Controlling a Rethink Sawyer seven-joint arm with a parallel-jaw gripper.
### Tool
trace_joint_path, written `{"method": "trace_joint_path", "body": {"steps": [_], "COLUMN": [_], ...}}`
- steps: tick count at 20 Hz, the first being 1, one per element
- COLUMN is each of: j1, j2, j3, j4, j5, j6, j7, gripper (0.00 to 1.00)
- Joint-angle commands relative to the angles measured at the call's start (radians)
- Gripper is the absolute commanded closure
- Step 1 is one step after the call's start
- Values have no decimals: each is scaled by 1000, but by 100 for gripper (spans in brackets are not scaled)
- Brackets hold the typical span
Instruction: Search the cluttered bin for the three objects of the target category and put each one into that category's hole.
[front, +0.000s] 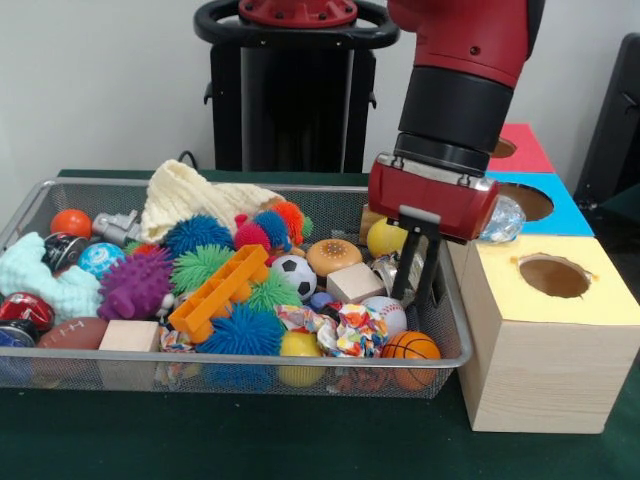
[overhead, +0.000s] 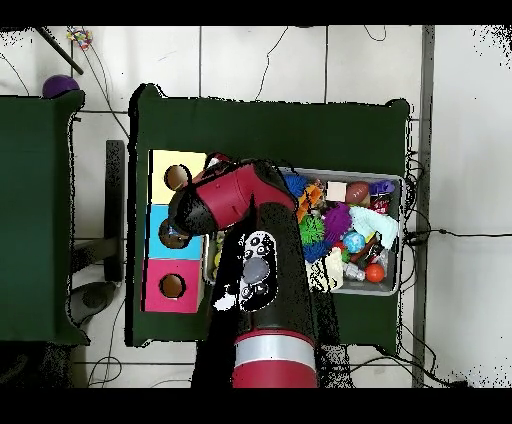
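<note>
Wire mesh forms the bin (front: 60, 372) nearest my camera, and it is packed. Along its near wall lie a small basketball (front: 411, 347), a baseball (front: 387, 312) and a brown football (front: 70, 333); a soccer ball (front: 294, 273) sits further in, and an orange ball (front: 71, 222) rests at the far left corner. I judge sports balls to be the likely target category, though nothing tells me so. They look light, round and smooth, apt to roll or squirt out of a pinch, so I would close across the widest part, straight down.

Beyond the baseball, the gripper (front: 424, 262) hangs just inside the bin's right end, beside a wooden cube (front: 354, 282) and a yellow ball (front: 385, 238). Its black fingers (front: 407, 262) stand narrowly apart and hold nothing I can see, touching nothing clearly.

Right of the bin stands the yellow-topped box (front: 520, 370) with its hole (front: 554, 275); further back come the blue box (front: 565, 210) and the red box (front: 525, 150).
</note>
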Motion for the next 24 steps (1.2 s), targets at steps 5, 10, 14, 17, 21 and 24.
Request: {"method": "trace_joint_path", "body": {"steps": [5,10,14,17,21,24], "j1": [17,42,87,137,223,294], "j2": [28,15,-9,-41,-61,-67], "j3": [75,46,13,-21,-81,-132], "j4": [135,188,254,311,372,398], "j5": [62,59,65,72,87,108], "j6": [-84,-136,-167,-187,-214,-234], "j7": [61,83,118,146,188,223], "gripper": [100,100,100,100,100,100]}}
